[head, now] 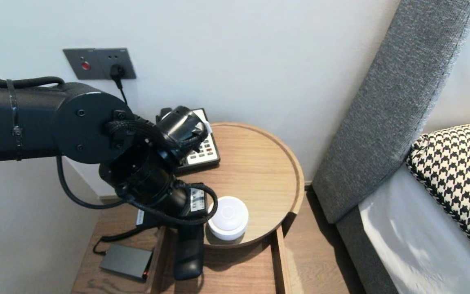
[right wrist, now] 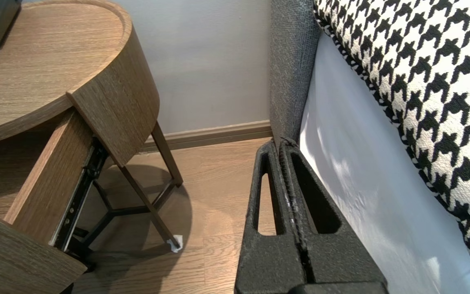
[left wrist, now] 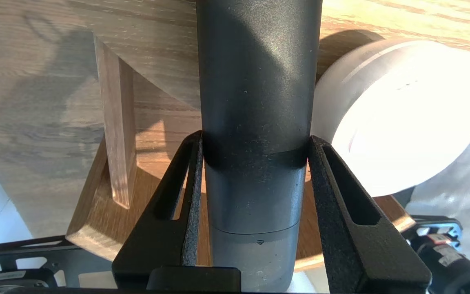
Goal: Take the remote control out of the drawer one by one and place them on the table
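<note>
Currently our left hand [left wrist: 255,137] is clenched around the black cylinder [left wrist: 257,73], gripping it near its seamed end above the open drawer [head: 235,271], at seven o'clock from the white puck [head: 229,218] on the round bench [head: 259,163]. It looks rigid, smooth and fairly weighty, so we judge the matte midsection the safest hold. Our right hand [right wrist: 286,149] hangs closed beside the bed [right wrist: 361,183].

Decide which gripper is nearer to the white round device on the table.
Left. The left gripper, clamped on a black cylinder, is right beside the white round device; the right gripper hangs beside the bed, well away from it.
</note>
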`<state>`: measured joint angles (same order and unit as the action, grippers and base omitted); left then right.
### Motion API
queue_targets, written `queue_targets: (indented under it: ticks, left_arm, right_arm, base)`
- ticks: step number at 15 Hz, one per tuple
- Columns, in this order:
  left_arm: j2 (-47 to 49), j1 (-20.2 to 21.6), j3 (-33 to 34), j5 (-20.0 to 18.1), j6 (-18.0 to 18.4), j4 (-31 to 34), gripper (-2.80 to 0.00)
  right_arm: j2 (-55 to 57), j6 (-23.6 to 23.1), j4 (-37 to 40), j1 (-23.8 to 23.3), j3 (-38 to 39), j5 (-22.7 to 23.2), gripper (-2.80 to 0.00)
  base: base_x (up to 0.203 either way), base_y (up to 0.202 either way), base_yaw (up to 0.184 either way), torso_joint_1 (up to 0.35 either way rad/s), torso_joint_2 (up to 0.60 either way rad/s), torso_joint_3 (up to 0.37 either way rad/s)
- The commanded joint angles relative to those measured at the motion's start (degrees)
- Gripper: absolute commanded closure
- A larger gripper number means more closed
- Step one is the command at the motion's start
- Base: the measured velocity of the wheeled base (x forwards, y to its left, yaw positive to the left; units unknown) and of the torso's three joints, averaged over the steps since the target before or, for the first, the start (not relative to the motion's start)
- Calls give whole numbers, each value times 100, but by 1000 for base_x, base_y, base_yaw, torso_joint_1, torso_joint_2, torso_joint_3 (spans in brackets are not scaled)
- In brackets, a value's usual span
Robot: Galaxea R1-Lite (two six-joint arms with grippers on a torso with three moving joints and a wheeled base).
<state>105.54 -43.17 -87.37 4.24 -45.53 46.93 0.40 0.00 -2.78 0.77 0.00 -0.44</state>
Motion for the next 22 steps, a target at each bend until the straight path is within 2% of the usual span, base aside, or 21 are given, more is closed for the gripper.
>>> queue_targets:
  ticks: [1, 5, 9, 13, 22]
  left_arm:
    - [142, 1, -60, -2, -34, 18, 0]
    - [346, 98, -61, 15, -35, -202, 0]
    - [478, 114, -17, 284, -43, -288, 0]
    - [717, 112, -87, 305, -51, -590, 0]
    - [740, 186, -284, 305, -5, -521, 0]
  right_arm:
    - [4, 0, -3, 2, 149, 0, 0]
    - [4, 0, -3, 2, 149, 0, 0]
    - [4, 0, -3, 2, 149, 0, 0]
    - [4, 0, -3, 2, 149, 0, 0]
    - [4, 0, -3, 2, 149, 0, 0]
  base:
    - [0, 0, 0, 0, 0, 0]
    - [0, 0, 0, 0, 0, 0]
    - [0, 0, 0, 0, 0, 0]
    - [0, 0, 0, 0, 0, 0]
    - [0, 0, 0, 0, 0, 0]
